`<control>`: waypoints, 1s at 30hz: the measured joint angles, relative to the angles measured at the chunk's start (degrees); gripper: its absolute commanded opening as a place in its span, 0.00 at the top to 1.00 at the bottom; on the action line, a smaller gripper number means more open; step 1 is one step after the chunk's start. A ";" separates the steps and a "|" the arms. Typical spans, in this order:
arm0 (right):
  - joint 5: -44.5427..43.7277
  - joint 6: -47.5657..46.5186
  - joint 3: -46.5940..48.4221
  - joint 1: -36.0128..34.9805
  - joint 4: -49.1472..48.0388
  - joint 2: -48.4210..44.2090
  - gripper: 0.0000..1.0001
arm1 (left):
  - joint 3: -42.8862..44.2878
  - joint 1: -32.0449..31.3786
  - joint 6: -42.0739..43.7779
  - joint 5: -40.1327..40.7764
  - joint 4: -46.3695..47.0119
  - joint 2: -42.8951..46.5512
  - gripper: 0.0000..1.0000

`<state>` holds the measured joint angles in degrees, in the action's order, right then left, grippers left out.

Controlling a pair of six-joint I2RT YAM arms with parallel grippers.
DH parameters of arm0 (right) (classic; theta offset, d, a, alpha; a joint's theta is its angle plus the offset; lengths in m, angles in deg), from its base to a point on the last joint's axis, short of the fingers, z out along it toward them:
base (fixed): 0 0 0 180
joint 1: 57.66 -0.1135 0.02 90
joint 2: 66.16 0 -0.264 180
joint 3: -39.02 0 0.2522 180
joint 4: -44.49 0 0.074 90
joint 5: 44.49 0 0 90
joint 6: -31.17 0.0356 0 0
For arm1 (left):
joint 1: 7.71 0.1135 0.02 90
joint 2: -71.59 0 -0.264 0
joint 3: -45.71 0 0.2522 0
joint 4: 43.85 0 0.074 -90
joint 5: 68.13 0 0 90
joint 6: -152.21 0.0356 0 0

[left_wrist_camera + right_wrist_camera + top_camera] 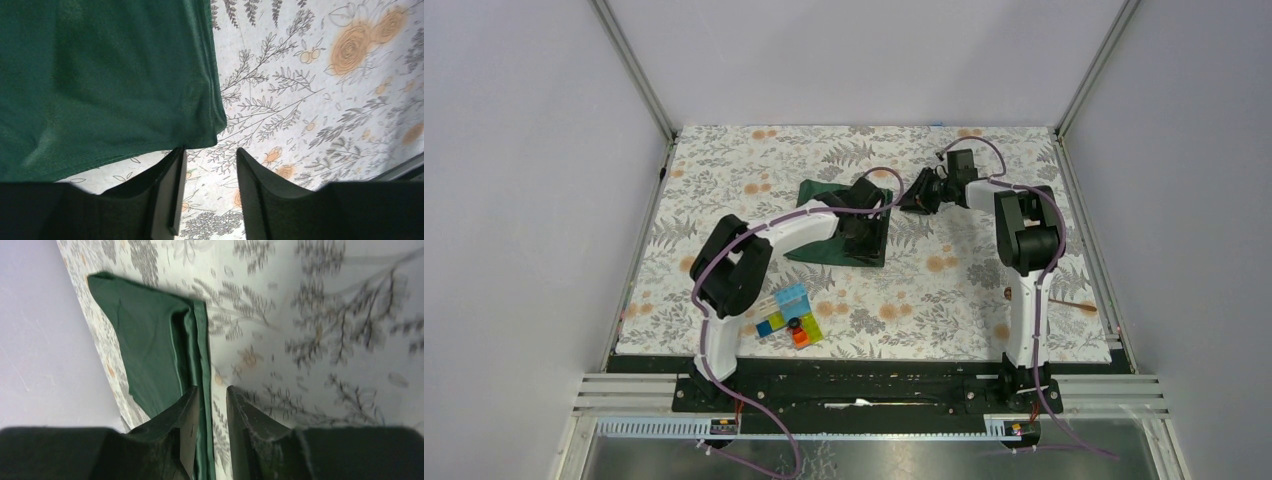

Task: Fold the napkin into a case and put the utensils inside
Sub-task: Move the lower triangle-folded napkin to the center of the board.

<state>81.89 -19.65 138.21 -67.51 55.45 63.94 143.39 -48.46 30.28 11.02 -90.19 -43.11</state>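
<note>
The dark green napkin (824,225) lies folded in layers on the floral table cover, at the middle back. My left gripper (869,232) hangs over its right part; in the left wrist view the gripper (207,150) is open and empty, its tips just off a corner of the napkin (100,75). My right gripper (919,195) is at the napkin's right edge; in the right wrist view it (212,388) is open by a narrow gap, with the napkin's folded edge (150,340) running between the fingers. A thin utensil (1076,304) lies at the right; a small copper piece (1007,293) shows beside the right arm.
A cluster of colourful plastic blocks (792,315) sits near the front, beside the left arm. Metal frame posts and grey walls close in the table on three sides. The floral cover (944,290) ends at a dark rail in front.
</note>
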 measured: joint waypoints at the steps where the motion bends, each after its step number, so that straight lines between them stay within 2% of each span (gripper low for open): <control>1: 0.35 -0.28 -1.27 0.00 0.09 -0.76 0.66 | 0.28 -0.26 0.02 0.48 -0.35 -0.24 0.60; 8: 3.17 -0.96 -7.02 0.00 -2.49 -3.28 0.69 | 2.67 -1.81 0.85 4.11 -1.53 -3.72 0.74; 12: 4.15 -0.92 -8.50 -0.11 -4.22 -3.56 0.70 | 3.43 -2.36 1.03 5.70 -2.19 -4.63 0.92; 14: 4.61 -0.94 -9.27 -0.28 -5.09 -3.74 0.70 | 3.61 -2.64 1.16 6.38 -2.36 -4.76 0.98; 21: 5.35 -0.76 -11.06 -0.72 -7.04 -4.24 0.69 | 6.62 -3.78 1.05 7.04 -3.41 -5.11 0.98; 22: 5.35 -0.76 -11.23 -0.76 -7.04 -4.37 0.68 | 7.13 -4.00 1.05 7.04 -3.45 -5.18 0.98; 24: 5.35 -0.79 -11.47 -0.79 -7.13 -4.59 0.67 | 7.63 -4.28 1.07 7.13 -3.48 -5.29 0.89; 27: 5.33 -0.94 -11.47 -0.92 -6.86 -4.79 0.62 | 7.58 -4.50 1.53 7.17 -3.82 -5.49 0.71; 30: 5.16 -1.55 -11.47 -1.09 -5.99 -5.27 0.53 | 7.32 -4.52 1.46 6.14 -3.78 -5.49 0.50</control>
<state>87.05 -21.21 126.73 -68.60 49.46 58.68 150.72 -52.98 31.75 17.16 -93.97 -48.59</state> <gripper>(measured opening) 0.388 0.336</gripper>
